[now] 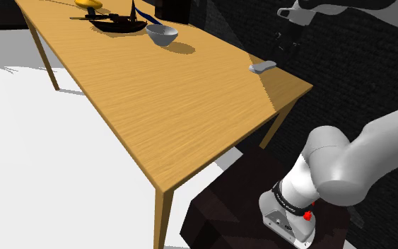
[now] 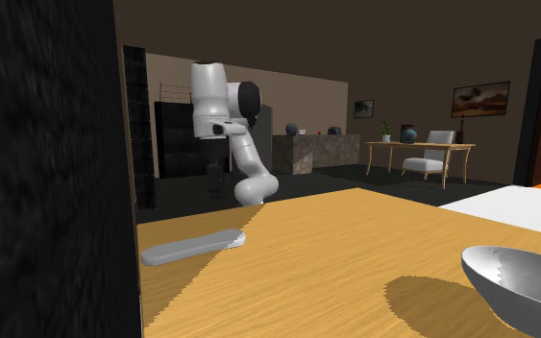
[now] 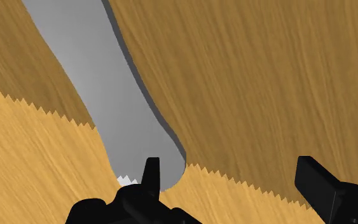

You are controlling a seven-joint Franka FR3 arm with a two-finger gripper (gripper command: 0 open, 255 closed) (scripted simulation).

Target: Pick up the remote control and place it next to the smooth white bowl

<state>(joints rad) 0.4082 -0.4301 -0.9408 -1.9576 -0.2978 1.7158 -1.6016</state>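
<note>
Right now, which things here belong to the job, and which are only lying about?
For the job: grey remote control, white bowl, open hand.
Lying about: dark boat-shaped ornament, yellow object.

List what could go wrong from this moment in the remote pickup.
1. The open claw is off-centre. The grey remote control's end lines up with one finger rather than the gap, so descending may strike it, or closing may miss.
2. In the shoulder view the remote lies near the wooden table's edge, so a nudge could push it off.
3. The white bowl sits far along the table, a long carry.
</note>
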